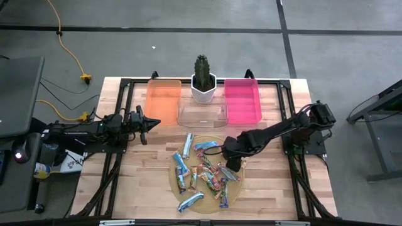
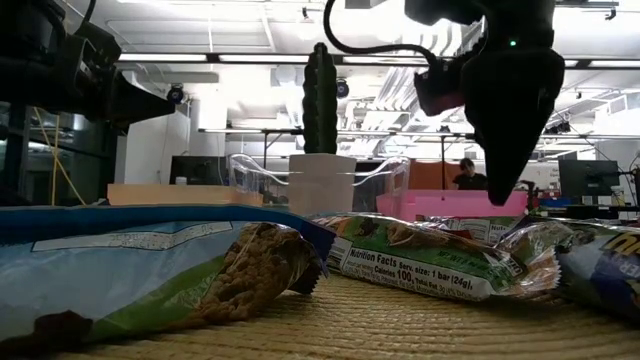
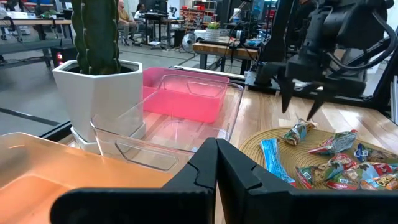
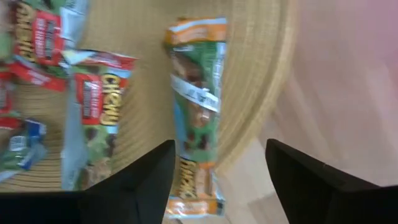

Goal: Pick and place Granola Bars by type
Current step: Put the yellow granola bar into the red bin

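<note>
Several granola bars [image 1: 204, 172] in blue-white, red and orange-green foil lie on a round woven mat [image 1: 178, 194]. My right gripper [image 4: 219, 149] is open and points down over the mat's right edge. Its fingers stand on either side of an orange-green bar [image 4: 196, 112] that lies flat with one end at the mat's rim. In the left wrist view this gripper [image 3: 300, 111] hovers just above that bar [image 3: 300, 132]. My left gripper [image 3: 216, 168] is shut and waits at the table's left, next to the orange bin [image 1: 163, 100].
Three bins line the far side: orange, clear [image 1: 202, 114] and pink [image 1: 242, 100]. A cactus in a white pot [image 1: 203, 81] stands behind the clear bin. Bare wooden table [image 1: 138, 182] lies to the mat's left and right. People sit at desks in the room beyond.
</note>
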`<state>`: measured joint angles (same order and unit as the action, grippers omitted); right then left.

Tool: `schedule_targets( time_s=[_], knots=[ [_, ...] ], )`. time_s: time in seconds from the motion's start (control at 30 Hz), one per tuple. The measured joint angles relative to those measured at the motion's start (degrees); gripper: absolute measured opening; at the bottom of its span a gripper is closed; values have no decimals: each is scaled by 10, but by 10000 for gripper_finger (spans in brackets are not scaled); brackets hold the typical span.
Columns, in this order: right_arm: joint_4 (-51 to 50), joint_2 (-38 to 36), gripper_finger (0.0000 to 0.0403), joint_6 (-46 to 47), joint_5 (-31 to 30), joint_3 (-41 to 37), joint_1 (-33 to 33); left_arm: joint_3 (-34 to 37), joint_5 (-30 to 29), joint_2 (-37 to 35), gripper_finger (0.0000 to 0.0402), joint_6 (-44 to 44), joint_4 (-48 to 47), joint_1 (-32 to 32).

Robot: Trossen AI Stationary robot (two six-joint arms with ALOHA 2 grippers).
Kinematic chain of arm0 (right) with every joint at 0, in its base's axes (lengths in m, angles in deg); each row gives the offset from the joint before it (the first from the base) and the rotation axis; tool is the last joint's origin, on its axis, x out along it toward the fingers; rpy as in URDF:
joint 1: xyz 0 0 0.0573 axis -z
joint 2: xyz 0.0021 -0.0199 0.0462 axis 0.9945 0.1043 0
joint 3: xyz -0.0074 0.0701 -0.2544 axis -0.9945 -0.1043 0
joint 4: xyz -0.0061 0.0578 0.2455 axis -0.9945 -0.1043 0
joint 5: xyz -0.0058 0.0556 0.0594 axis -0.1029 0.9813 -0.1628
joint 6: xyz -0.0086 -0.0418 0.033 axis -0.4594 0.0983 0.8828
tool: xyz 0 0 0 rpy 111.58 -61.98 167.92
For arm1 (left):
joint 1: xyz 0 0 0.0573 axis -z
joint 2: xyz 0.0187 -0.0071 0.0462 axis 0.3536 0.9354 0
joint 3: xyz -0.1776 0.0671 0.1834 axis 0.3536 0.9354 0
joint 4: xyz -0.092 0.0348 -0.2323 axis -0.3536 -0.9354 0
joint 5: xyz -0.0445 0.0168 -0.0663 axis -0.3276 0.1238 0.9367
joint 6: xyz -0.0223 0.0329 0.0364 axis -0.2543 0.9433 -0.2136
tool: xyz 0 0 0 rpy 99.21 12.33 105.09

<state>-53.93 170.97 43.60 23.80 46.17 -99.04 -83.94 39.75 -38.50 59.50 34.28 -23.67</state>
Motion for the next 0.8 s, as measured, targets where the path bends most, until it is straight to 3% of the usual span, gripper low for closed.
schedule_targets(
  time_s=[0.13, 0.27, 0.63, 0.8],
  knots=[
    [68, 0, 239, -16, 41, -31, -5, 0, 0, 0, 1, 0, 0, 0],
    [95, 0, 241, -34, 45, -54, -16, 0, 0, 0, 1, 0, 0, 0],
    [78, 0, 245, -37, -25, -63, -31, 0, 0, 0, 1, 0, 0, 0],
    [76, 0, 245, -22, -29, -63, -30, 0, 0, 0, 1, 0, 0, 0]
  ],
)
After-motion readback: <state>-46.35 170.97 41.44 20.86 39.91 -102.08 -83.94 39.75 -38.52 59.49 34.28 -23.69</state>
